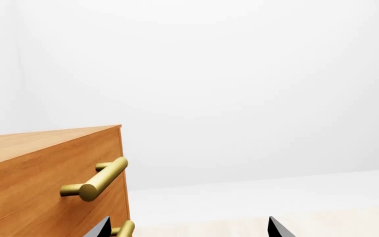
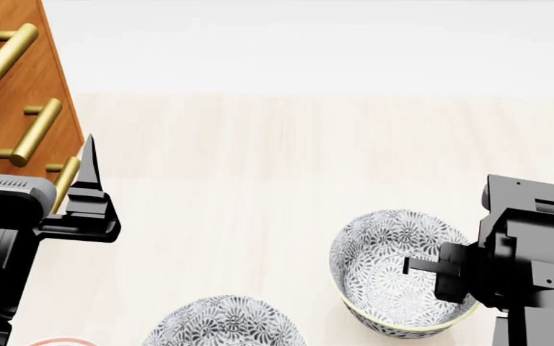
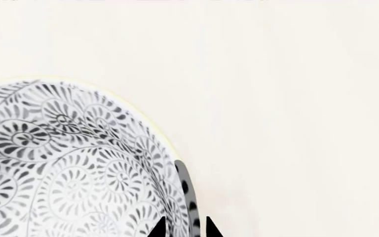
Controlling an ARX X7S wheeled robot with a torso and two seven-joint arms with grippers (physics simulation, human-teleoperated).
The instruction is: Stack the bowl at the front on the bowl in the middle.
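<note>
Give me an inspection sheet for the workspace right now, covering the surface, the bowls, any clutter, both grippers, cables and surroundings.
Surface: pale wooden table, bare in the middle.
Job's things: patterned bowl upright at the right; second patterned bowl nearer the robot, cut off by the head view's lower edge.
Clutter: a sliver of something red-rimmed at the lower left edge, too little to identify.
Grippers: right gripper straddles the first bowl's rim, one fingertip inside and one outside; grip not confirmed. Left gripper open, empty, beside the drawer unit.
Cables: nothing seen.
Surroundings: wooden drawer unit with brass handles at the left; plain white wall behind.
</note>
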